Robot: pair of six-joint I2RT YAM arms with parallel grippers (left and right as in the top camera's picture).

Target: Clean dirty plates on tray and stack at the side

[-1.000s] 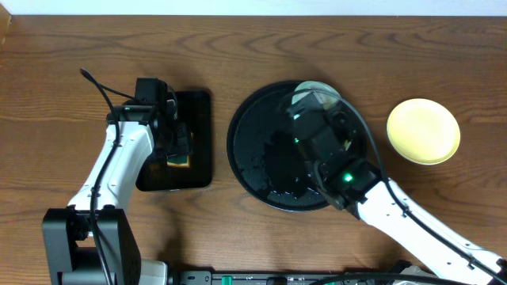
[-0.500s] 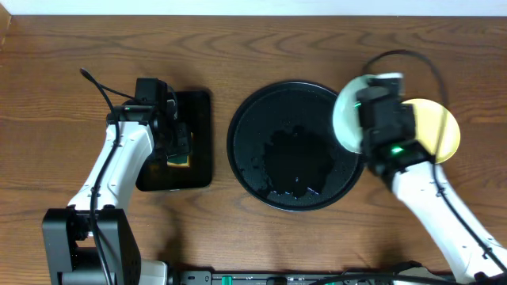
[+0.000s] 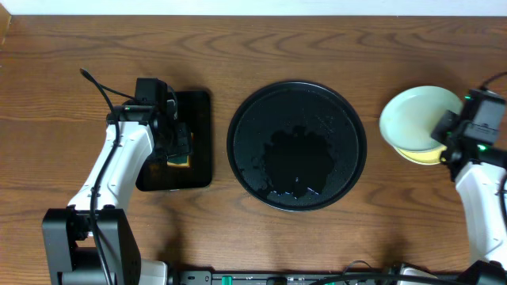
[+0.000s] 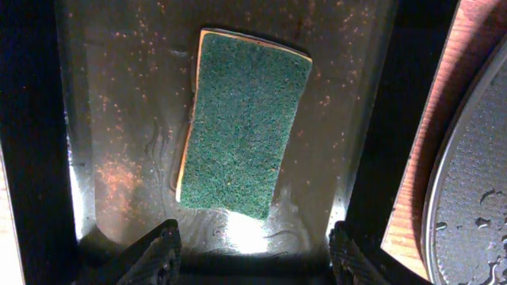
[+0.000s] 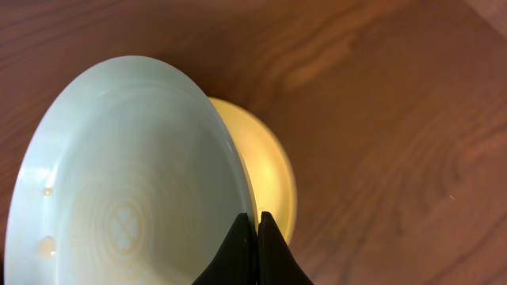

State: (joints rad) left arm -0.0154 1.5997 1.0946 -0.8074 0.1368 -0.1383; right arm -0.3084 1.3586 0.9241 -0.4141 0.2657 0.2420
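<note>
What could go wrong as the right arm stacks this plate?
The right gripper pinches only the rim of the pale mint plate, which shows droplets: it could slip. The plate hangs off-centre over the yellow plate, so released now it might land skewed or slide off.

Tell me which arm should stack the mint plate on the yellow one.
Right. The right fingers grip the rim of the mint plate, directly over the yellow plate. The left fingers hang open over the sponge.
</note>
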